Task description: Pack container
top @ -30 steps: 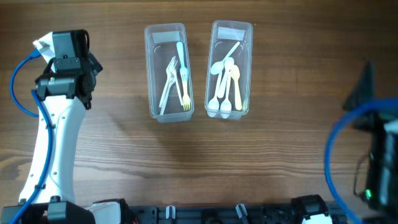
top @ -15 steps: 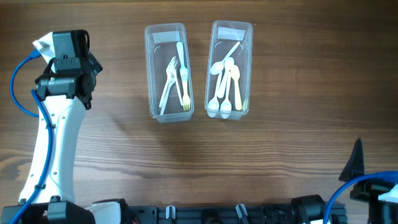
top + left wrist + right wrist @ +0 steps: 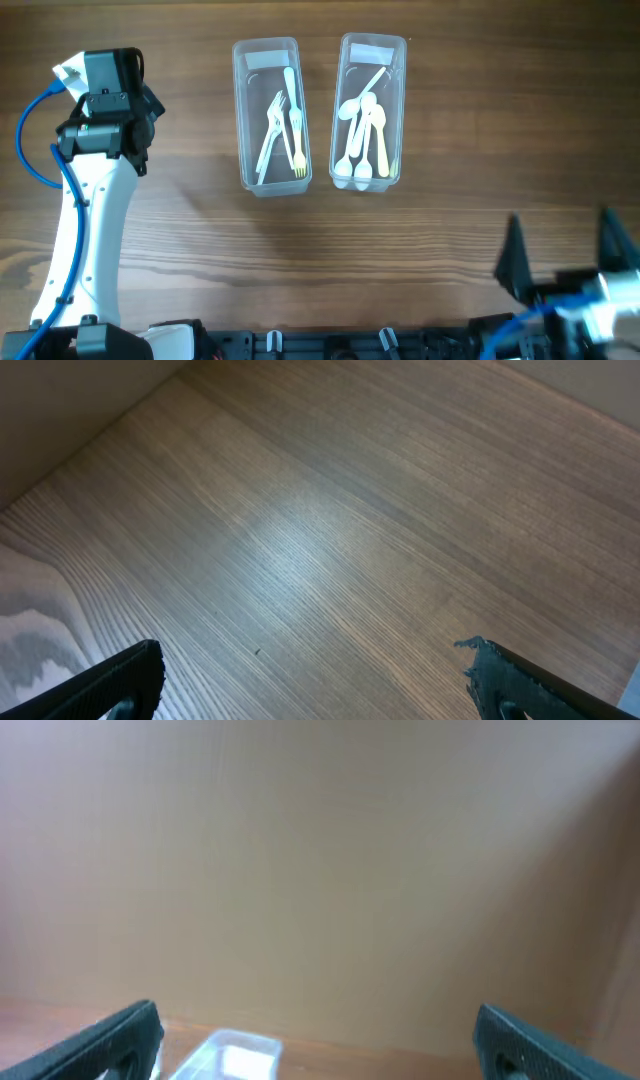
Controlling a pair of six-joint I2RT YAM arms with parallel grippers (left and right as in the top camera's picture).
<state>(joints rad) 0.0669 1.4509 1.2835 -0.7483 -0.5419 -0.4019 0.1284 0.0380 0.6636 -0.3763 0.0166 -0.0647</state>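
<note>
While forks (image 3: 297, 138) fill left container (image 3: 240, 112) — spoons (image 3: 362, 140), right container (image 3: 402, 112).

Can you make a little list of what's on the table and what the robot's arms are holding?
Table: brown wood
Left container: clear, holds forks
Right container: clear, holds spoons
Left end effector: open, empty, over bare table
Right end effector: open, empty, near the table's front edge

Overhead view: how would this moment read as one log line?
left arm: jaws open, empty | right arm: jaws open, empty | left container: forks | right container: spoons
</note>
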